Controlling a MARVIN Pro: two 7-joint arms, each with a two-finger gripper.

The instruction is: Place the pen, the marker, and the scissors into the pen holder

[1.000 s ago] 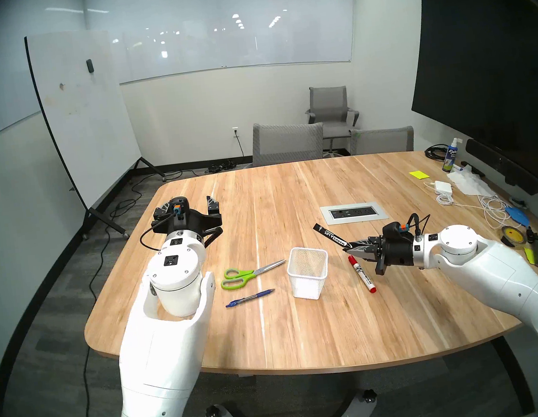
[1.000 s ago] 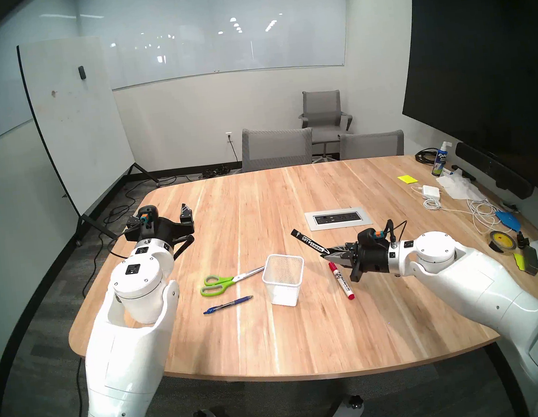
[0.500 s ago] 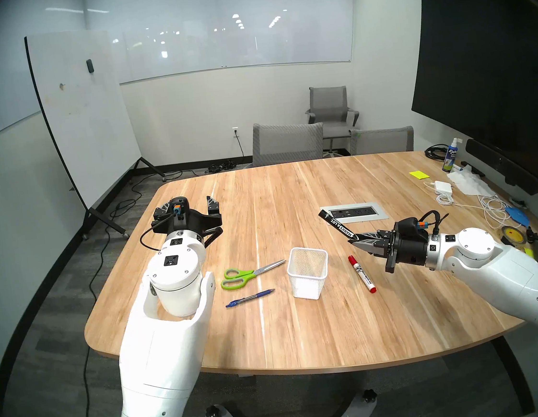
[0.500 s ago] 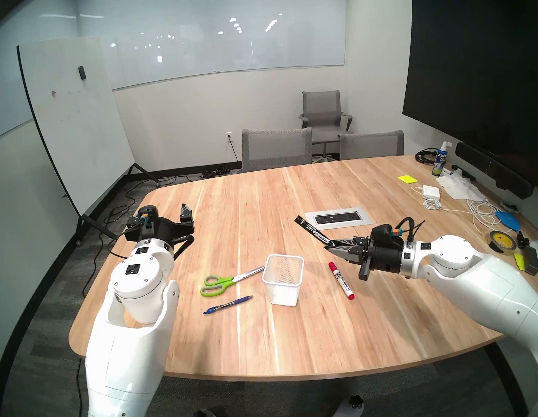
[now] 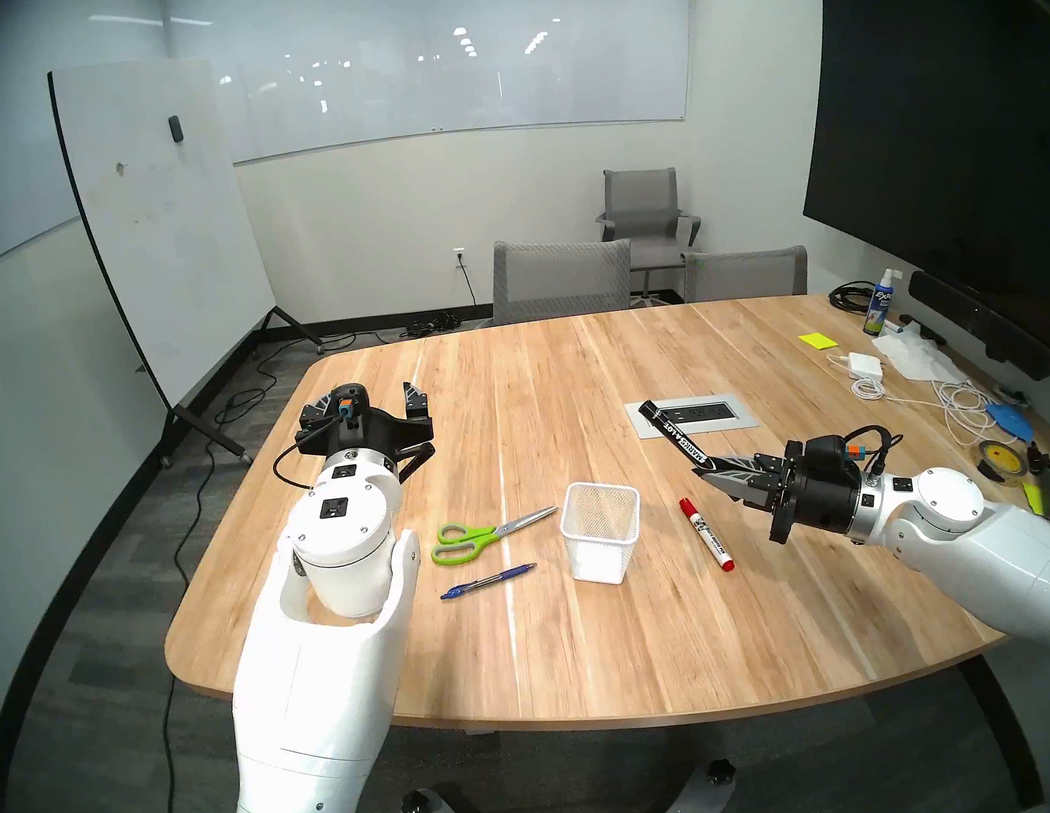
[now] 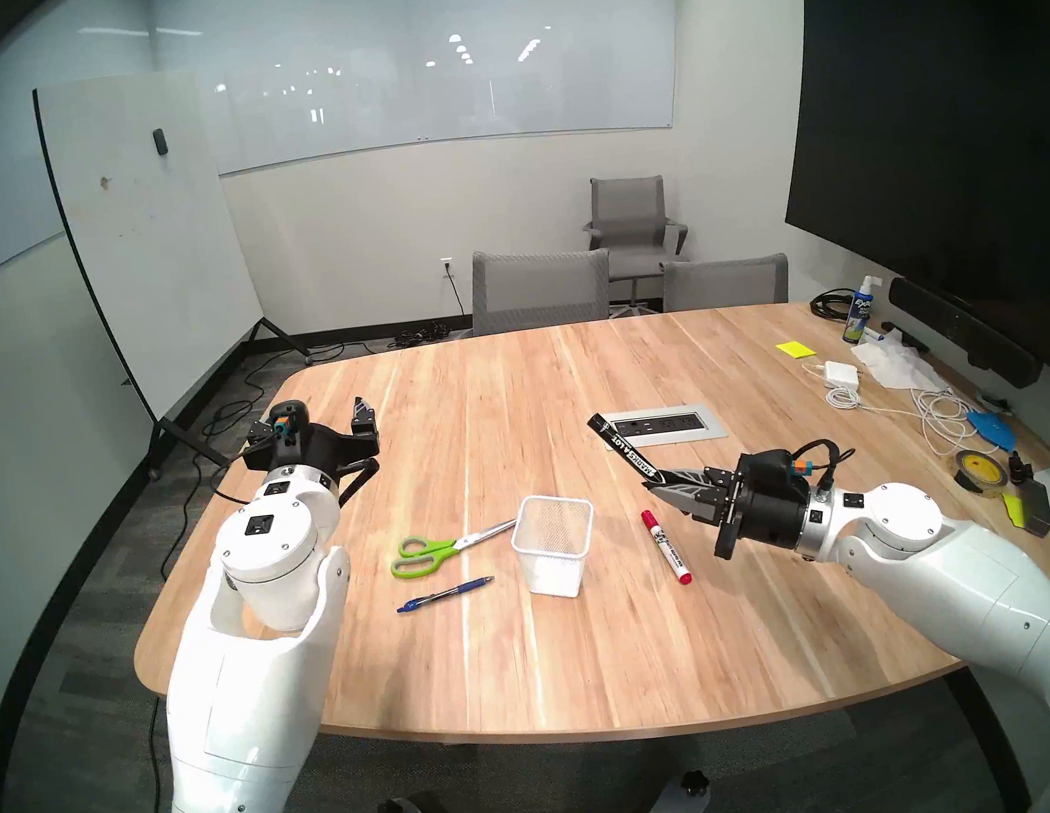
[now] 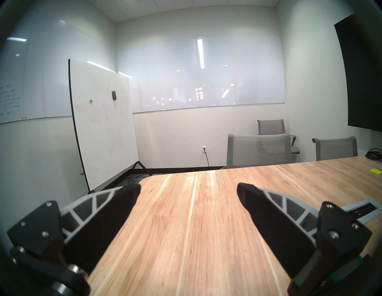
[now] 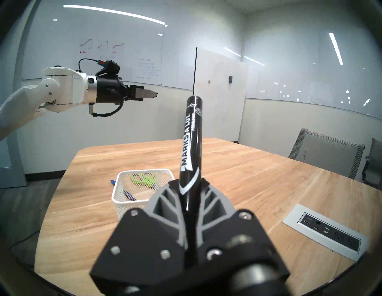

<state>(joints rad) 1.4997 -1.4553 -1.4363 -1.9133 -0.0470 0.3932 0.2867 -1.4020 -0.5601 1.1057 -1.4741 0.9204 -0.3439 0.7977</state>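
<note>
I've got the right gripper [image 5: 710,478] clamped on the black marker [image 5: 676,437] near one end, mid-right of frame; most of it sticks out, so it could pivot and miss the pen holder [image 5: 603,540] at center. Left gripper [image 7: 188,198] spread apart, empty. Can't see the marker's gripped end. Pen [image 5: 489,581] and scissors [image 5: 491,533] lie left of the holder.

Items on table around pen holder [image 5: 603,540]

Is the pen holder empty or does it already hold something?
Empty. The head view looks into the pen holder and shows only bare mesh; scissors and pen lie on the table beside it.
</note>
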